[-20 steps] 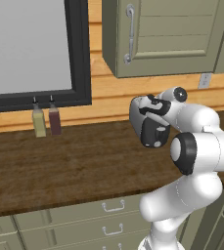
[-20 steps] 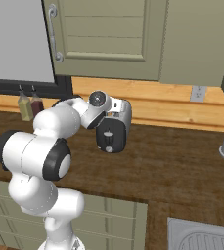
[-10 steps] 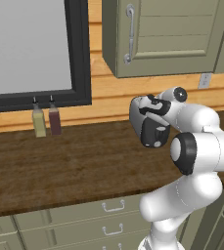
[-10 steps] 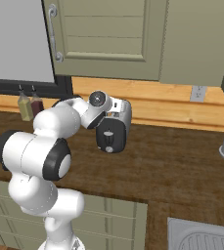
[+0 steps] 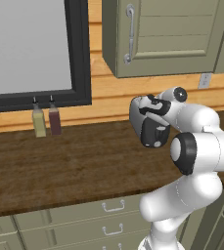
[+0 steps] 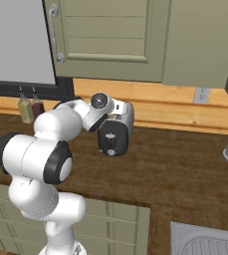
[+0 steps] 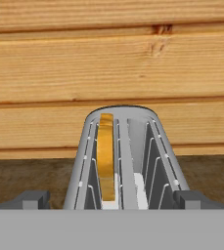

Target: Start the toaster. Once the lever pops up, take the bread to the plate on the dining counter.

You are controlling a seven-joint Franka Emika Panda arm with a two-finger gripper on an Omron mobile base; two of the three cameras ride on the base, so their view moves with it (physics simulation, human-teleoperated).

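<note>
Two bottles side by side against wood wall under dark-framed window. Grey-green cabinet overhead. Wall outlet right. Sink corner bottom right.

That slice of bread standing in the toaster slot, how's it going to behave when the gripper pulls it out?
The bread stands on edge in the left slot of the toaster, thin and flat, so it probably stays stiff and weighs little. Its narrow edge suggests a pinch across the faces; squeezing hard may crush it. The close slot walls could snag it if tilted.
</note>
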